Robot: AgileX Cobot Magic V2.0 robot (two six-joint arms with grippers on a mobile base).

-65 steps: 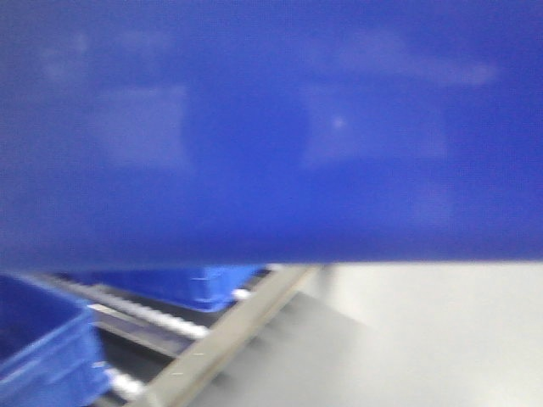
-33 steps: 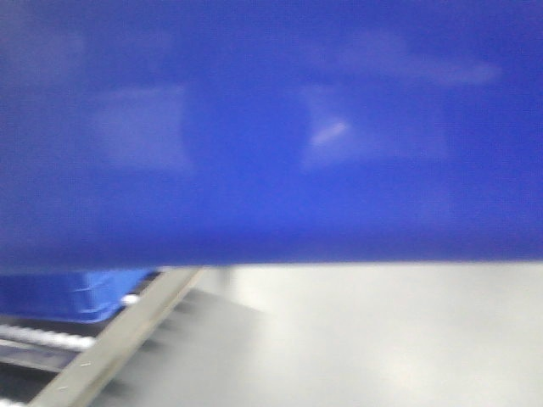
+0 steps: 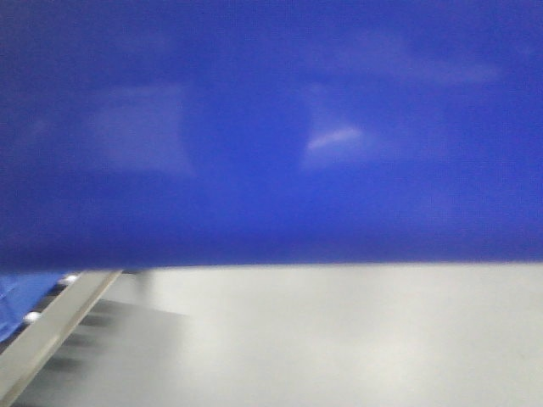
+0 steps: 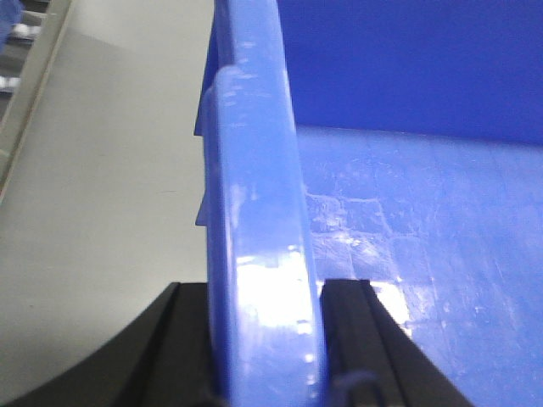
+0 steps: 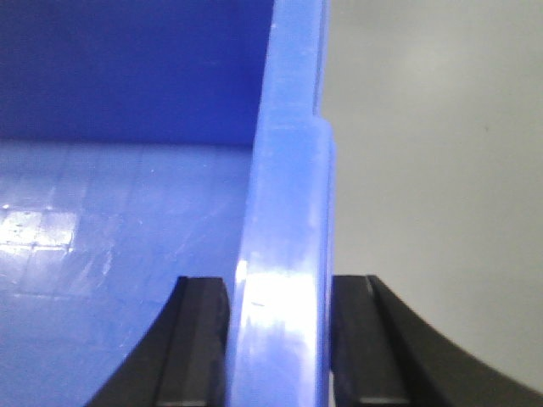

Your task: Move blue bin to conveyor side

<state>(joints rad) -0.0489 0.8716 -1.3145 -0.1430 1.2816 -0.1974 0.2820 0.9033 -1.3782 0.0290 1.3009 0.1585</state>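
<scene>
Blue bin [image 4: 254, 220] glossy plastic, base scuffed; floor [image 5: 424, 170] matt grey, smooth.

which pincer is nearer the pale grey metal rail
Left. The left pincer clamps the glossy blue plastic bin's rim on the pale grey metal rail's side; the right pincer clamps the opposite rim.
</scene>
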